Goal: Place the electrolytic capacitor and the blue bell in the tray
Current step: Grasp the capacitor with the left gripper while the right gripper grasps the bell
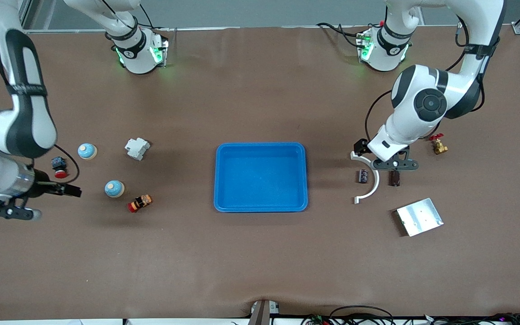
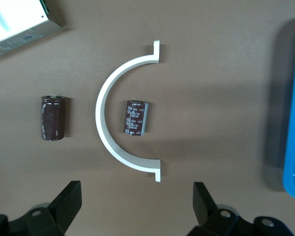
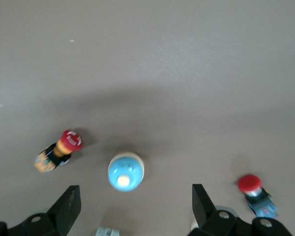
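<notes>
The blue tray (image 1: 229,155) lies empty at the table's middle. A black electrolytic capacitor (image 1: 364,176) lies inside a white arc piece (image 1: 371,191) toward the left arm's end. A brown capacitor (image 1: 394,178) lies beside the arc. My left gripper (image 1: 395,164) hangs open and empty over them. Its wrist view shows the black capacitor (image 2: 135,118), the arc (image 2: 104,105), the brown capacitor (image 2: 53,118) and the open gripper (image 2: 136,201). Two blue bells (image 1: 114,188) (image 1: 87,151) stand toward the right arm's end. My right gripper (image 1: 11,211) is open and empty in the air, and in its wrist view the gripper (image 3: 135,201) has one bell (image 3: 126,171) just ahead of it.
A silver plate (image 1: 419,216) and a brass valve (image 1: 438,145) lie near the left arm. A red-capped emergency button (image 1: 139,203), a white breaker (image 1: 136,148) and a small red push button (image 1: 59,166) lie around the bells.
</notes>
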Tool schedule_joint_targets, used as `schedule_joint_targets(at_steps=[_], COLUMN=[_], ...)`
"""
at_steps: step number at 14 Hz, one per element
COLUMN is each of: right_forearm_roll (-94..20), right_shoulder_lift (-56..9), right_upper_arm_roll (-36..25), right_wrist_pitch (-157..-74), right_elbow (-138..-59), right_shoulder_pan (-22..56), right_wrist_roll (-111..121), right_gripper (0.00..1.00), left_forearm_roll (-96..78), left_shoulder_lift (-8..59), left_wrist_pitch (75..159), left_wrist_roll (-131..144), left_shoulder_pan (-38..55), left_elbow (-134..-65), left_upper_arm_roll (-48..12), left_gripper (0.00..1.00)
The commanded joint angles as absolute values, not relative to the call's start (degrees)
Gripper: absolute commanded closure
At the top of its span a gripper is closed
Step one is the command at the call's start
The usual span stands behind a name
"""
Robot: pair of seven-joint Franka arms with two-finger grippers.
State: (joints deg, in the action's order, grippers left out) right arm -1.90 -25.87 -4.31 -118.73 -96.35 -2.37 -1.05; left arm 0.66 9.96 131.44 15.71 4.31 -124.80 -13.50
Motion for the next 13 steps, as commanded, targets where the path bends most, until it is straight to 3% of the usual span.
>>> schedule_joint_targets(at_steps=[1, 7, 9, 13], right_forearm_roll=[-2.0, -2.0, -2.0, -2.2], right_shoulder_lift=[-26.0, -29.3, -29.5, -31.2], right_upper_arm_roll=[-3.8, -3.5, -3.5, -3.4], right_wrist_pitch=[-124.4, -132.1, -138.2, -138.6], right_elbow=[-101.4, -106.2, -109.8, -110.2], right_shoulder_pan=[-1.9, -1.1, -0.4, -0.5], right_wrist_roll=[-0.2, -0.2, -0.2, -0.2], right_gripper=[0.00, 0.00, 0.00, 0.00], left_forearm_roll=[1.7, 2.7, 3.0, 3.0], left_shoulder_lift=[12.5, 17.2, 19.3, 24.2], left_wrist_pitch=[136.5, 145.1, 147.1, 154.3], left_wrist_roll=[16.7, 16.6, 16.5, 16.3], left_shoulder_pan=[4.0, 4.0, 4.0, 3.9], left_elbow=[-126.4, -127.7, -127.0, -126.7], left_upper_arm_roll=[-13.7, -13.4, -13.2, -12.8], left_gripper=[0.00, 0.00, 0.00, 0.00])
